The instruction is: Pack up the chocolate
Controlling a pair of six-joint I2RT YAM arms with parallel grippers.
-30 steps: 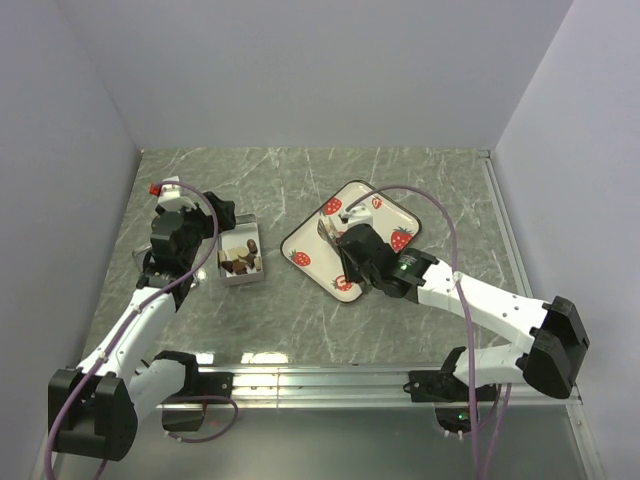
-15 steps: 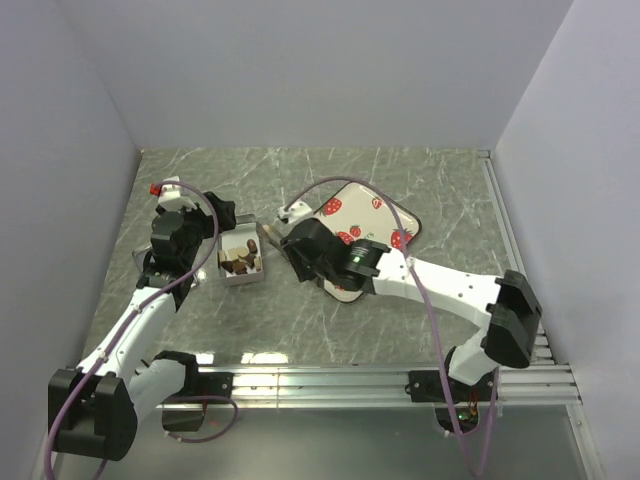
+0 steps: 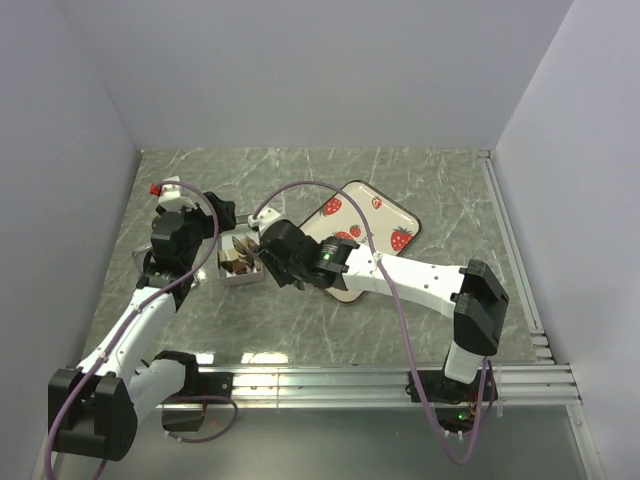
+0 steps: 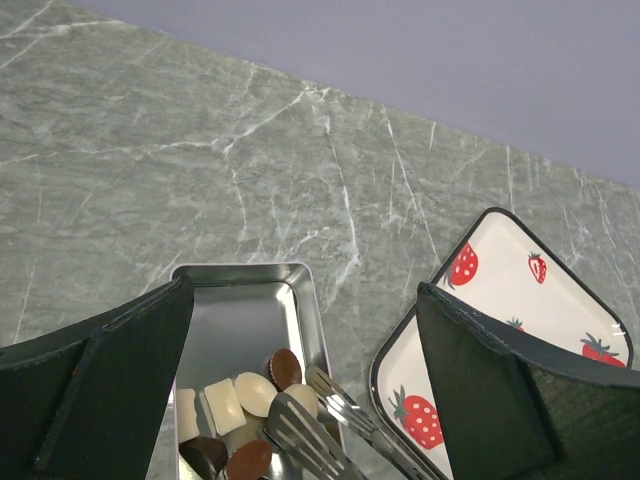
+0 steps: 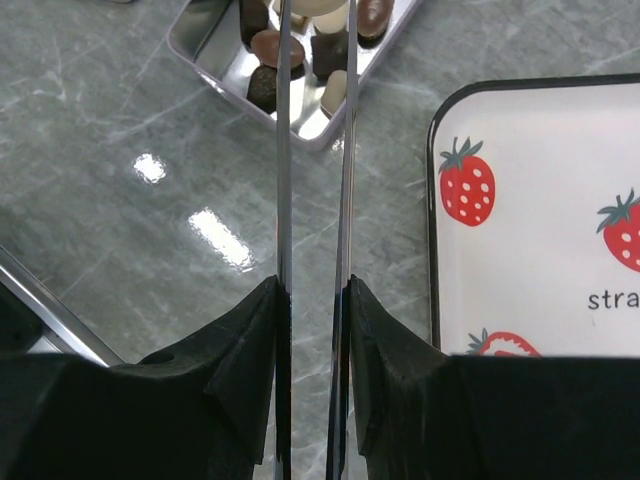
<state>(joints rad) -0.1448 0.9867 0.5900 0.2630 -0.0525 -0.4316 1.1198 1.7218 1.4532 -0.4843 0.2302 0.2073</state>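
Observation:
The chocolate [image 4: 250, 395], several dark brown and cream pieces, lies in a small open metal tin [image 4: 240, 270]. The tin [image 3: 240, 262] stands left of centre. My right gripper [image 5: 312, 290] is shut on metal tongs [image 5: 283, 150], which reach into the tin [image 5: 200, 50]. A cream chocolate [image 5: 325, 20] sits between the tong tips, which also show in the left wrist view [image 4: 320, 420]. My right gripper [image 3: 275, 250] is just right of the tin. My left gripper [image 4: 305, 290] is open wide, its fingers high above the table by the tin's far left corner, holding nothing.
A white tray [image 3: 385, 215] printed with red strawberries lies right of the tin; it also shows in the left wrist view [image 4: 500, 280] and the right wrist view [image 5: 540, 200]. The right arm lies across the tray's near left part. Grey walls enclose the marble table.
My right arm has swung left from over the strawberry tray to the tin, carrying the tongs. The left arm has not moved.

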